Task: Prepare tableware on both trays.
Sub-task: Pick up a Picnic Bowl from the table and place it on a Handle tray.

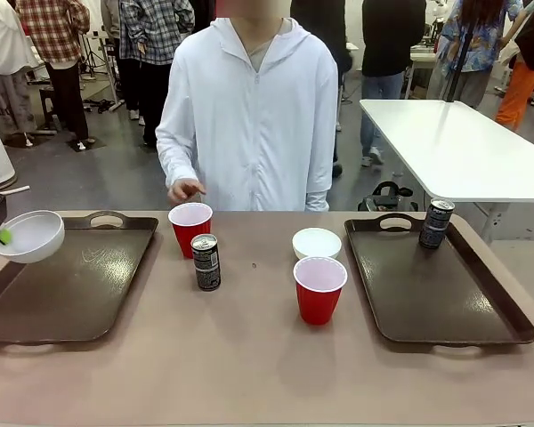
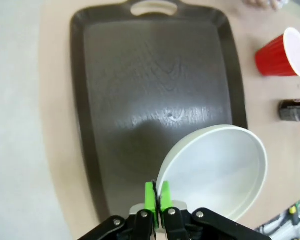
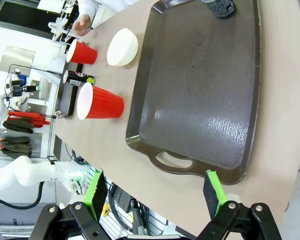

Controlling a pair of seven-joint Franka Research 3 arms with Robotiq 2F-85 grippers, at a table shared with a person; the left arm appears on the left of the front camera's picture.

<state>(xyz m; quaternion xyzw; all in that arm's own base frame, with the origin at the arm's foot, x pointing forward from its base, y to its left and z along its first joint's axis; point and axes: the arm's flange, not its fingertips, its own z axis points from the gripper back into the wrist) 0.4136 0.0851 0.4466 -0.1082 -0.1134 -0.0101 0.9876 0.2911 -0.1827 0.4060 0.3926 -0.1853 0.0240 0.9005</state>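
As the left gripper [image 2: 157,192], clamped on the rim of a white bowl [image 2: 220,170], hangs over the left tray [image 2: 140,90], a slow, level set-down seems best; the right gripper [image 3: 155,184] gapes empty.

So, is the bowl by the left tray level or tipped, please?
Tipped: the bowl, gripped by its rim in the left end effector, slants sideways.

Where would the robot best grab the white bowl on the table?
Probably by its rim, coming down from above, one finger inside and one outside. The bowl sits upright, low and round, so the thin edge suits a pinch. A red cup stands in front, so the right side looks freer. The left hand holds the other bowl that way.
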